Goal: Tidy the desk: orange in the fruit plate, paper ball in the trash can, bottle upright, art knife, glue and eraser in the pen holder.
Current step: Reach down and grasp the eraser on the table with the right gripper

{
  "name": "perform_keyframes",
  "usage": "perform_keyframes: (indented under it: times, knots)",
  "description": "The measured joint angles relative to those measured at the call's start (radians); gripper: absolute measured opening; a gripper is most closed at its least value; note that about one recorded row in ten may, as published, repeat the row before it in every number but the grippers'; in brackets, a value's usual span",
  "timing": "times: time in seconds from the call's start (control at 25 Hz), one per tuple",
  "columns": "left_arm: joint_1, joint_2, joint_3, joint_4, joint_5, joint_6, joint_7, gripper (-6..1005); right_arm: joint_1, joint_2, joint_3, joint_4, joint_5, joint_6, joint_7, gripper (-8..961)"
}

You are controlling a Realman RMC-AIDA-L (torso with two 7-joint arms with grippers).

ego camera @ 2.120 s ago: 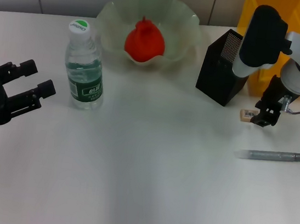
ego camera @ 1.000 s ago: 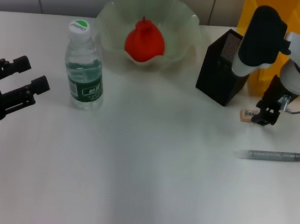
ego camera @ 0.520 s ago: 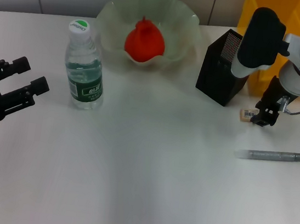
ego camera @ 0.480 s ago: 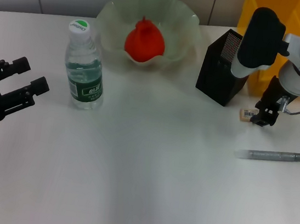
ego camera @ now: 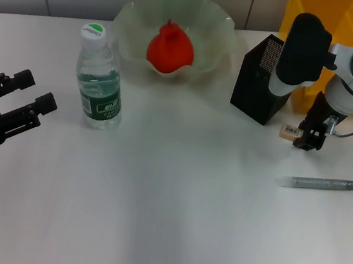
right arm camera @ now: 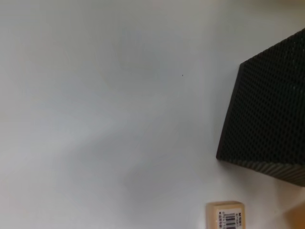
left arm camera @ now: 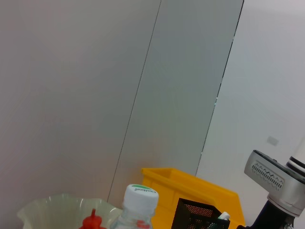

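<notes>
The orange lies in the pale green fruit plate at the back. The bottle stands upright left of the plate. The black mesh pen holder stands at the right, with the yellow trash can behind it. My right gripper is just right of the pen holder, shut on one end of the beige eraser. The eraser also shows in the right wrist view, beside the pen holder. My left gripper is open and empty at the far left. The paper ball is out of view.
A grey pen-shaped art knife lies on the table in front of my right gripper. The left wrist view shows the bottle cap, the fruit plate, the trash can and the pen holder from the side.
My right gripper and the eraser have shifted slightly left and away from me, toward the pen holder. My left gripper drew back to the left, then stayed still.
</notes>
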Motion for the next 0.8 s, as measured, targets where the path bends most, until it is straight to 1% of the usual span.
perform_keyframes:
  times: [0.52,0.72,0.8]
  knots:
    - [0.004,0.0,-0.001,0.0,0.0,0.0,0.0,738,-0.004,0.003,-0.005,0.0,0.0,0.026,0.005,325]
    - [0.004,0.0,-0.001,0.0,0.0,0.0,0.0,738,-0.006,0.003,-0.005,0.0,0.0,0.042,0.013,209]
    - [0.004,0.0,-0.001,0.0,0.0,0.0,0.0,738,-0.006,0.003,-0.005,0.0,0.0,0.045,0.015,192]
